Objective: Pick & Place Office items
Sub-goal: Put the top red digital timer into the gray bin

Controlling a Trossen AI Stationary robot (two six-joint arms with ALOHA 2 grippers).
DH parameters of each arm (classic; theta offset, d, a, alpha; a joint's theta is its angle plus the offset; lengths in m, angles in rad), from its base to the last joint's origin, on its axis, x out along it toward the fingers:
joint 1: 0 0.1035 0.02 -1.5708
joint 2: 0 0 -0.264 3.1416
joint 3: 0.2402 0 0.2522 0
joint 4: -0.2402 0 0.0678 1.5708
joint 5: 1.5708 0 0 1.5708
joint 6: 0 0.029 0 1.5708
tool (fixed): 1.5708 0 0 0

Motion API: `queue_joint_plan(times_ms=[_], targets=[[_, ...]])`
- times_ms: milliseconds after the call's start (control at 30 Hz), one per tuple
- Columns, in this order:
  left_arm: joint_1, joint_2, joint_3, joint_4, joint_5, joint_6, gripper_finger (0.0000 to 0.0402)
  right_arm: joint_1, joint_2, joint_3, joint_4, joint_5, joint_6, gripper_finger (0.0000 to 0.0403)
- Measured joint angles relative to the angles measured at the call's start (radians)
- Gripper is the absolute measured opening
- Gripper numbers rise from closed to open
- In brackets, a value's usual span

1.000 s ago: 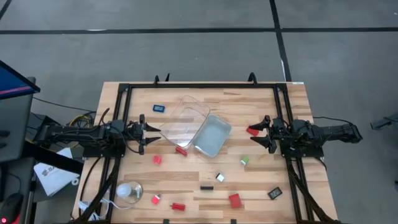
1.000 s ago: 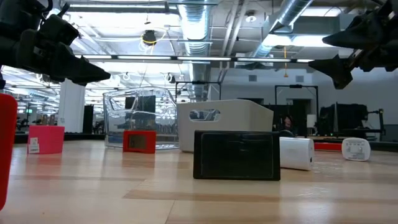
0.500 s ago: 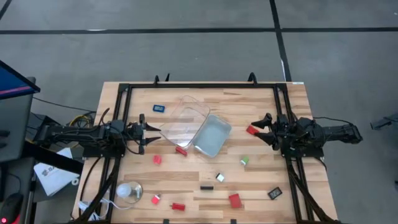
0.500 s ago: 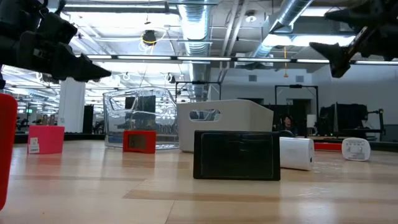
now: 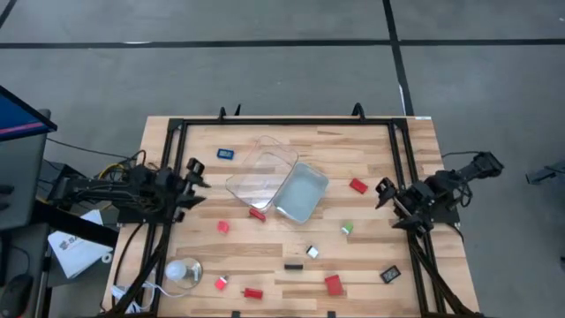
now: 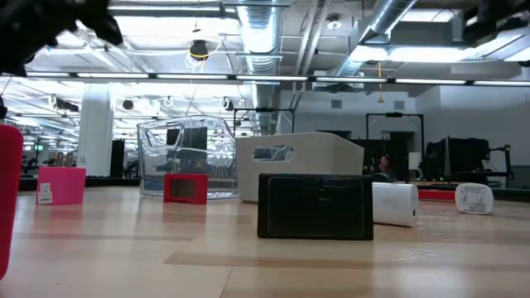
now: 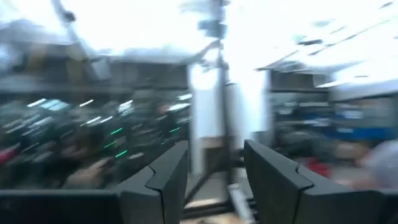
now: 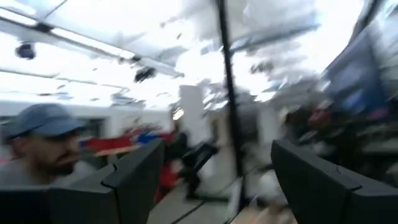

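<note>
Left gripper (image 5: 192,181): table's 9 o'clock edge, fingers narrowly parted, holding nothing | Right gripper (image 5: 387,195): 3 o'clock edge, fingers spread wide, empty | Office items (image 5: 333,283): scattered on the table (image 5: 371,150), mostly from 5 to 7 o'clock of the clear tray and grey bin at centre.

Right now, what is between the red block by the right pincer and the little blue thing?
In the high view, the clear tray and grey bin lie between the red block and blue piece.
</note>
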Motion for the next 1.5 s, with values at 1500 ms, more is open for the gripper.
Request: queue_joint_plan(times_ms=[1500], targets=[[-0.206,0.232,0.222,0.131,0.192,0.315,0.0111,-0.181,1.016,1.433,-1.472,0.423,0.341,0.0291]])
